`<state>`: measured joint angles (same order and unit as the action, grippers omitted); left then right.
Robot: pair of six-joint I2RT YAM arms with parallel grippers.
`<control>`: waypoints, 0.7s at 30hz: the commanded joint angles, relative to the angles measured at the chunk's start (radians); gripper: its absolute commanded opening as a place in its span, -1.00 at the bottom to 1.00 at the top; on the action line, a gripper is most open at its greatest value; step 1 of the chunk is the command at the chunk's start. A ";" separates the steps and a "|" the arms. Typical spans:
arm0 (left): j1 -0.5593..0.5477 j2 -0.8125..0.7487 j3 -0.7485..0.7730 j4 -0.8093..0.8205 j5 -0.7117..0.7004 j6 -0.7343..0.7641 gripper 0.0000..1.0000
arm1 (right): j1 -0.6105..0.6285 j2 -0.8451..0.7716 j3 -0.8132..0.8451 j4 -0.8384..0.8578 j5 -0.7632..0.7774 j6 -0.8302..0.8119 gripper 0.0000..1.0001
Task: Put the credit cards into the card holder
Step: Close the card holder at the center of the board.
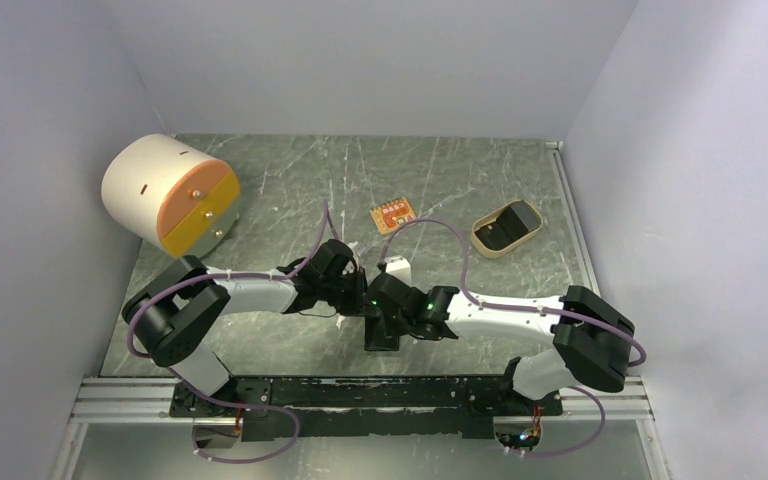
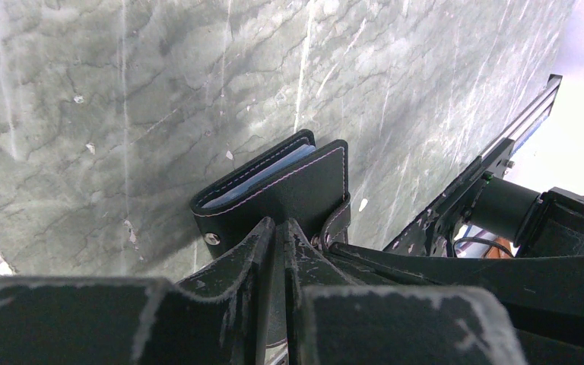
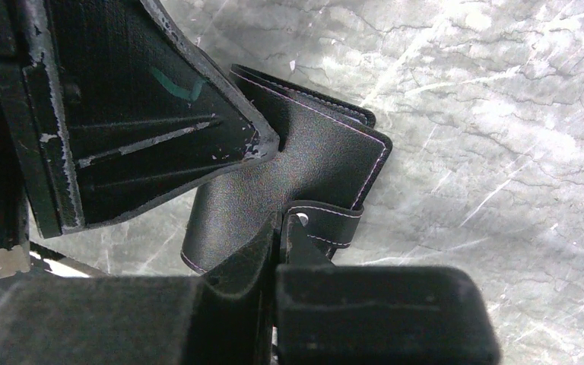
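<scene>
- Pinched nearly together, my left claw is pressing on the cover of the card holder, just beside its metal snap stud.
- Fully closed, my right claw is clamping the same card holder from the other side, where the snap tab is curling out past my fingers.
- Between both claws, the card holder is sitting near the middle of the table's front edge, folded almost flat, its black cover facing my left wrist camera.
- Its long axis is running upper left to lower right in that view, with the bluish inner pockets peeking out along the far edge.
- Well apart, toward the far right, a tan oval tray is lying with dark contents I cannot make out.
</scene>
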<state>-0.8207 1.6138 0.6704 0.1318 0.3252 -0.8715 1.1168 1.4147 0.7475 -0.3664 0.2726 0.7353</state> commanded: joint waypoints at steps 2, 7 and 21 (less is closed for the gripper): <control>-0.006 0.016 -0.014 -0.034 0.011 0.013 -0.68 | 0.005 0.018 -0.013 0.038 -0.012 -0.005 -1.00; -0.006 0.011 -0.012 -0.043 0.005 0.017 -0.67 | 0.002 0.029 -0.017 0.048 -0.012 -0.008 -1.00; -0.006 0.008 -0.008 -0.051 0.004 0.020 -0.68 | -0.016 0.052 -0.060 0.087 -0.033 -0.010 -1.00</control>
<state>-0.8207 1.6138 0.6704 0.1303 0.3252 -0.8711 1.1122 1.4269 0.7364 -0.3359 0.2512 0.7238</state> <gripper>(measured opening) 0.162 0.009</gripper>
